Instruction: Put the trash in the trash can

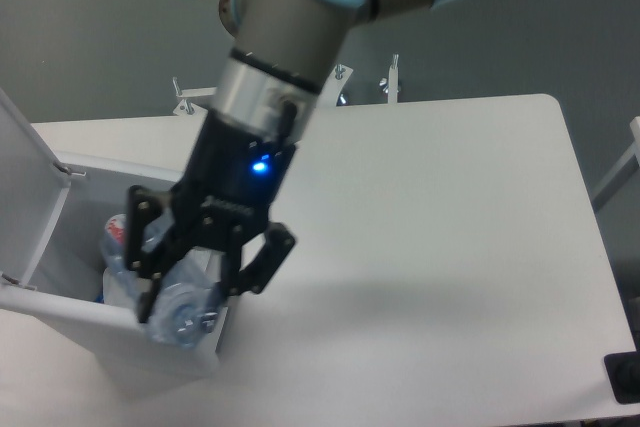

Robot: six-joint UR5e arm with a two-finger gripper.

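Observation:
My gripper (pixel 190 292) is shut on the trash, a clear crushed plastic bottle (pixel 178 309) with a blue-red label (pixel 118 232). The bottle hangs tilted over the right side of the trash can (pixel 60 305), a white boxy bin at the table's left front. Its labelled end sits inside the opening and its other end is over the right rim. The bin's flat white lid (pixel 25 182) stands open at the left. The gripper and bottle cover most of the bin's inside, so whatever lies in there is hidden.
The white table (pixel 450 247) stretches to the right, with its rounded far corner at upper right. A small black object (pixel 625 379) sits at the lower right edge. Metal brackets (pixel 390 77) stand behind the table's far edge.

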